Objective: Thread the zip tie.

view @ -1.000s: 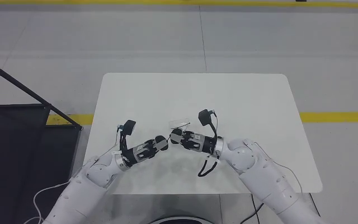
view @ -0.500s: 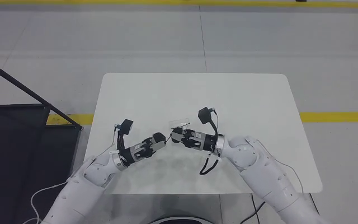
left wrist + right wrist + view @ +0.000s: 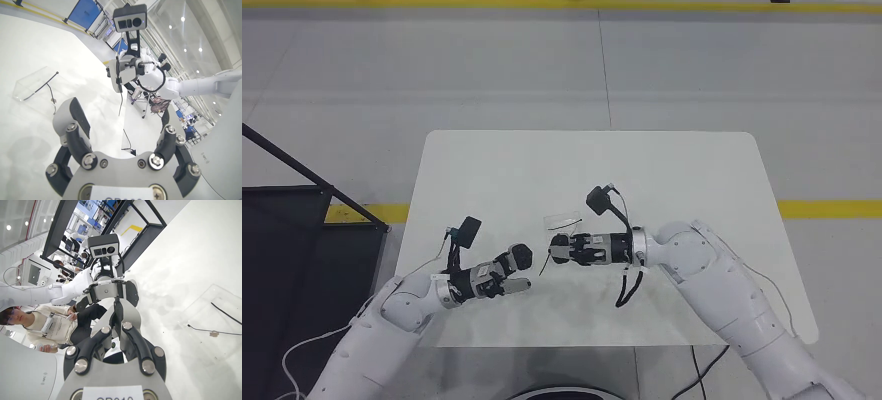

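Above the worktop (image 3: pixel 692 180), your right fingers (image 3: pixel 130 315) pinch the zip tie (image 3: pixel 120 98), its free tail projecting beyond them; your left fingers (image 3: pixel 79 113), spread, stand apart from it.

The tray (image 3: pixel 26 85) (zip ties (image 3: pixel 49 79) inside) lies on the table (image 3: pixel 692 180).

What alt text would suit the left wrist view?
The open left gripper faces the right gripper, which holds a black zip tie hanging down. A clear tray with a second zip tie lies on the white table.
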### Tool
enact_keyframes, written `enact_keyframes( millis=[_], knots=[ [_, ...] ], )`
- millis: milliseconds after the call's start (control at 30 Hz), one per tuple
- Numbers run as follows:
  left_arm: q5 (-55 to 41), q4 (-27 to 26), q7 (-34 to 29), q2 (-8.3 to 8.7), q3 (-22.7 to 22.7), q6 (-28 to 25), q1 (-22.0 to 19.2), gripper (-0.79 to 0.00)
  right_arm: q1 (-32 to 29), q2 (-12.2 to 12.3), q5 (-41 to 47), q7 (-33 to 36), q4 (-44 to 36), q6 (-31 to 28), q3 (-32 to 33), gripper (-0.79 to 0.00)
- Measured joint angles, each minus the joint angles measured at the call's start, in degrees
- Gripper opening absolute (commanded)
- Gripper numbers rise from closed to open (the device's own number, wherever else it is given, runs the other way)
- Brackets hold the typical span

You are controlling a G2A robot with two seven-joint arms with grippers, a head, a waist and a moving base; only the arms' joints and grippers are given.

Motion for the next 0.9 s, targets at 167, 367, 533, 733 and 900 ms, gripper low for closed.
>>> enact_keyframes(
  millis=[167,367,533,733,900],
  knots=[
    [0.1,0.4,-0.4,0.01,0.6,0.2,-0.6,-0.206,2.1,-0.6,1.8,2.8,1.8,0.1,-1.2,-0.785],
    [0.5,0.5,0.8,-0.20,1.2,0.9,-1.1,-0.419,3.3,-1.3,2.0,3.5,3.1,0.3,-2.4,-0.785],
    [1.0,0.5,1.0,-0.35,1.9,1.4,-1.5,-0.431,3.9,-1.8,1.8,3.6,4.0,0.2,-3.1,-0.785],
    [1.2,1.1,1.4,-0.58,2.8,2.5,-2.2,-0.502,4.4,-2.1,0.7,3.7,4.3,0.5,-3.7,-0.785],
    [1.3,1.5,1.6,-0.66,3.1,2.8,-2.5,-0.579,4.4,-2.4,-0.5,3.1,4.1,1.1,-3.8,-0.785]
  ],
)
